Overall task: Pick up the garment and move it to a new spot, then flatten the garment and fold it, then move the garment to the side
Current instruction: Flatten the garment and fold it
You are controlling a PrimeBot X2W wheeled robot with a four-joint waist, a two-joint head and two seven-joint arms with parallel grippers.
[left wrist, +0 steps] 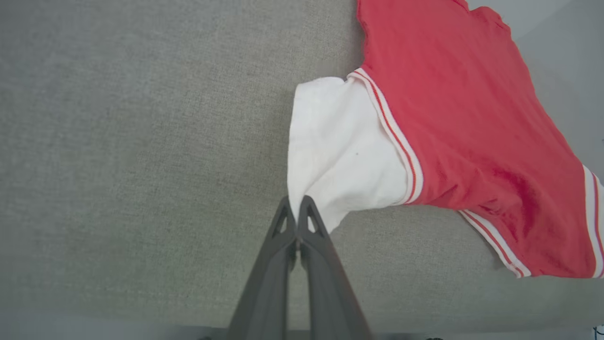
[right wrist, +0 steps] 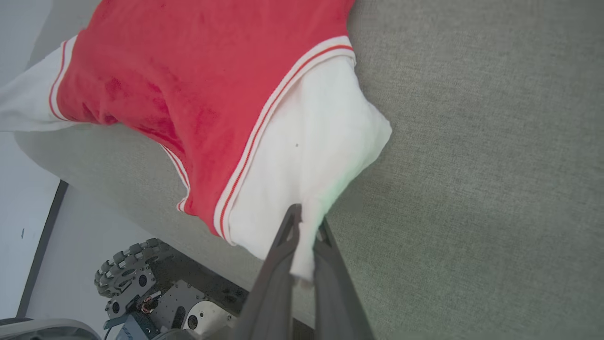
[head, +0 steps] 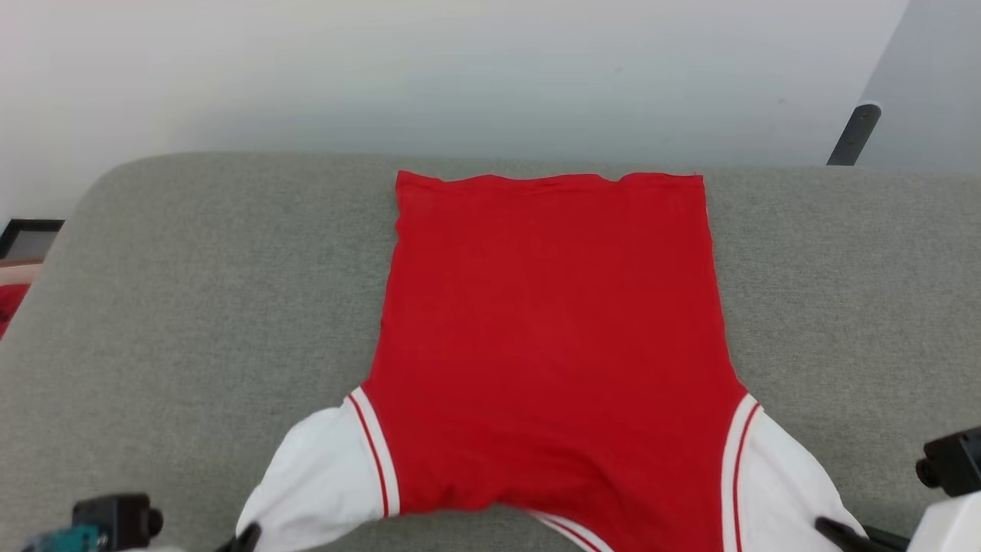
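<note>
A big grey-green cloth-covered bench [head: 191, 307] with round corners takes up most of the room. Its cloth looks rough and woven. Behind it is a plain whitish wall [head: 460, 69], with a soft shadow just above the bench's far edge. A thin dark slanted post [head: 853, 136] stands off to the far right. By the bench's left edge there is a dark flat frame [head: 29, 236]. The pale grey floor [right wrist: 94, 222] has a dark strip [right wrist: 45, 236] along it. The light is soft and even.
</note>
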